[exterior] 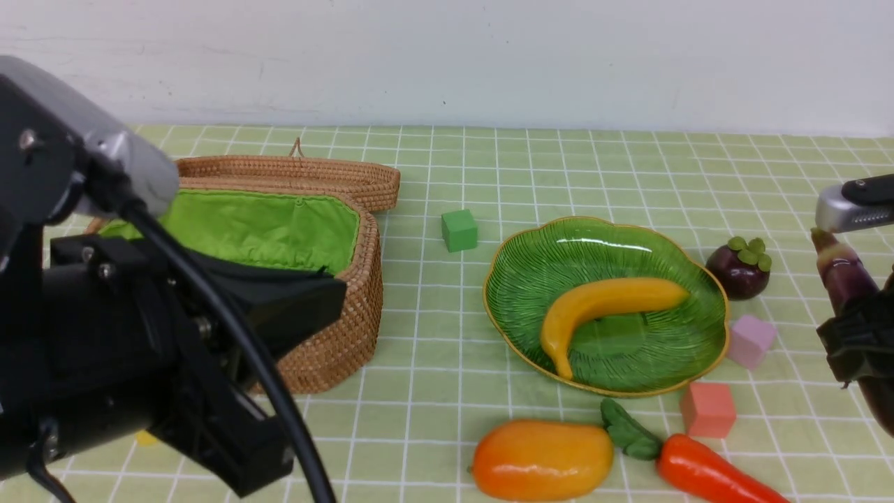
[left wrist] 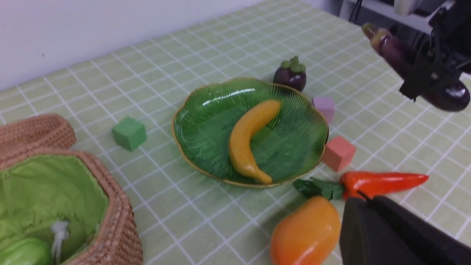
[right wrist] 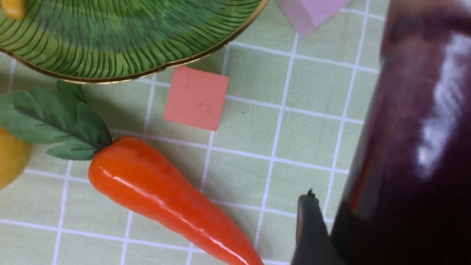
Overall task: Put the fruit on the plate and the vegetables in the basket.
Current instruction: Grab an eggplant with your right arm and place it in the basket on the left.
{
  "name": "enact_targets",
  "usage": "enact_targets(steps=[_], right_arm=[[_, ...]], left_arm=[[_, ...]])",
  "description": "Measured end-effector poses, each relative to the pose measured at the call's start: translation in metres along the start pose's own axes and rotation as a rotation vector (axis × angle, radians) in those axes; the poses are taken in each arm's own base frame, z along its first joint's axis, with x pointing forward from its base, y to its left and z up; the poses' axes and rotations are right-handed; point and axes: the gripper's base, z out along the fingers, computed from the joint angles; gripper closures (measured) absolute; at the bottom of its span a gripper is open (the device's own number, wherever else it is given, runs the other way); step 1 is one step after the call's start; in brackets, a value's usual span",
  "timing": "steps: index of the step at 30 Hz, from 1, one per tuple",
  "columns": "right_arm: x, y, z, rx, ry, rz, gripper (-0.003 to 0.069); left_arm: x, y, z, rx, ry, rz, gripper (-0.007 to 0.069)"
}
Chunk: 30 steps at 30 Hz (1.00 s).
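The yellow banana (exterior: pixel 607 307) lies in the green leaf-shaped plate (exterior: pixel 503 279). At the front, the orange mango (exterior: pixel 541 460) and the carrot (exterior: pixel 705 475) rest on the cloth. The mangosteen (exterior: pixel 740 269) stands to the right of the plate. At the right edge my right gripper (exterior: pixel 855 342) is shut on the dark-purple eggplant (exterior: pixel 845 276), which hangs tilted above the table. The wicker basket (exterior: pixel 335 335) stands open on the left, with the light-green gourd (left wrist: pixel 24 252) inside it. My left gripper (left wrist: pixel 362 197) is shut and empty, high above the front of the basket.
A green cube (exterior: pixel 459 230) sits between basket and plate. A lilac cube (exterior: pixel 749 340) and a salmon cube (exterior: pixel 707 409) lie by the plate's right rim. The basket lid (exterior: pixel 300 175) lies open behind the basket. My left arm blocks the front left.
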Motion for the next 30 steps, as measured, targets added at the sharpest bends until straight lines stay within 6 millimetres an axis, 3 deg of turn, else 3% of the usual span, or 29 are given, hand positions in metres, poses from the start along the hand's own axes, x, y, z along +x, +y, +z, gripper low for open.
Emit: enact_targets(steps=[19, 24, 30], right_arm=[[0.0, 0.004, 0.0, -0.04, -0.002, 0.03, 0.0278], [-0.011, 0.023, -0.012, -0.155, -0.044, 0.006, 0.0278], [-0.037, 0.072, -0.034, -0.254, -0.119, -0.148, 0.0278]], left_arm=[[-0.001, 0.0, -0.002, 0.001, -0.01, -0.02, 0.0621], [0.0, 0.004, -0.019, -0.04, 0.005, -0.012, 0.0621], [0.003, 0.018, -0.049, -0.185, -0.004, -0.071, 0.0621]])
